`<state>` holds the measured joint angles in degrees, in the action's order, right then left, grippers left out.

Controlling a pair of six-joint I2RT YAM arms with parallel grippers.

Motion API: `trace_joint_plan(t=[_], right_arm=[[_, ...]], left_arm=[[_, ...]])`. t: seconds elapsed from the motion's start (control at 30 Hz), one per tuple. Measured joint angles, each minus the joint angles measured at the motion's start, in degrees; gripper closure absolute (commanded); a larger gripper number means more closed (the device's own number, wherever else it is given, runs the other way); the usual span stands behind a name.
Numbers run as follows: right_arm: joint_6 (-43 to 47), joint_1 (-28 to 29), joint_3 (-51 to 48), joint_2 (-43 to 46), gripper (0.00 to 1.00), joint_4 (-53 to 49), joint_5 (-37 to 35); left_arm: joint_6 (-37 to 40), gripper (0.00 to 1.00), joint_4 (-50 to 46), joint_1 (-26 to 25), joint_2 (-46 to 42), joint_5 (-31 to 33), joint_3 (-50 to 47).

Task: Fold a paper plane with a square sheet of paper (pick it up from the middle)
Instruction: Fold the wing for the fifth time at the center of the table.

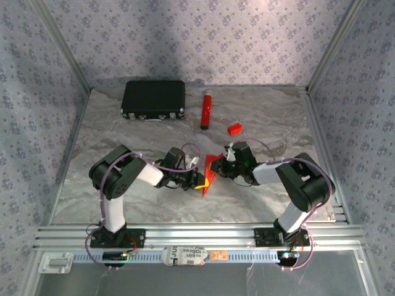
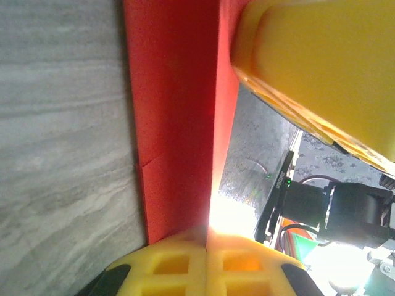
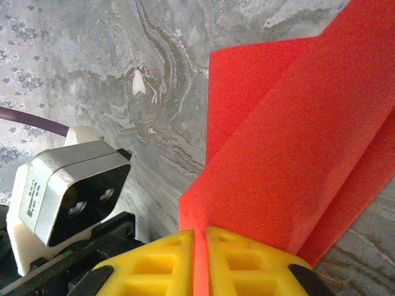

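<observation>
Currently at the middle of the table [image 1: 148, 206], between both arms: red paper sheet [image 1: 210, 169], partly folded. Light, thin, limp, easily crumpled. Left gripper [image 2: 207, 240] and right gripper [image 3: 199, 237] pinched tight on opposite edges. Best gripped along layered creases.

From above, the red paper [image 1: 210, 165] looked tiny, and the left gripper [image 1: 199, 179] and the right gripper [image 1: 222, 165] hid parts of it. In the left wrist view, a big yellow finger [image 2: 321, 68] was blurry and cut off. The right wrist view cut the paper off too.
</observation>
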<state>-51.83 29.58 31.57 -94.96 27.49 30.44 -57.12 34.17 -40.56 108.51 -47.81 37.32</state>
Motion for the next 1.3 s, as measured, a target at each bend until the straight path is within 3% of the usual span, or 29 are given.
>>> trace_joint_plan(t=[0.6,0.87,0.93,1.0,1.2,1.3], right_arm=[[0.02,-0.26,0.70,-2.97,0.87,0.76,0.48],[0.26,-0.20,2.16,-3.19,0.88,-2.54,0.17],[0.26,-0.17,2.36,-3.19,0.88,-3.08,-0.04],[0.24,-0.07,2.43,-3.19,0.88,-3.28,-0.22],[0.24,0.17,2.75,-3.19,0.88,-3.96,-0.68],[0.24,0.35,3.13,-3.19,0.88,-4.79,-0.94]], left_arm=[[-0.42,1.00,-0.24,0.02,0.00,0.20,0.02],[1.81,0.88,-3.21,0.35,-0.20,-1.29,1.25],[3.34,0.90,-5.14,0.33,-0.55,-1.44,1.66],[4.90,1.00,-7.48,0.42,-1.09,-1.09,1.84],[8.87,1.00,-12.61,0.44,-2.08,-0.81,2.64],[11.10,0.91,-15.67,0.44,-2.60,-0.61,3.32]])
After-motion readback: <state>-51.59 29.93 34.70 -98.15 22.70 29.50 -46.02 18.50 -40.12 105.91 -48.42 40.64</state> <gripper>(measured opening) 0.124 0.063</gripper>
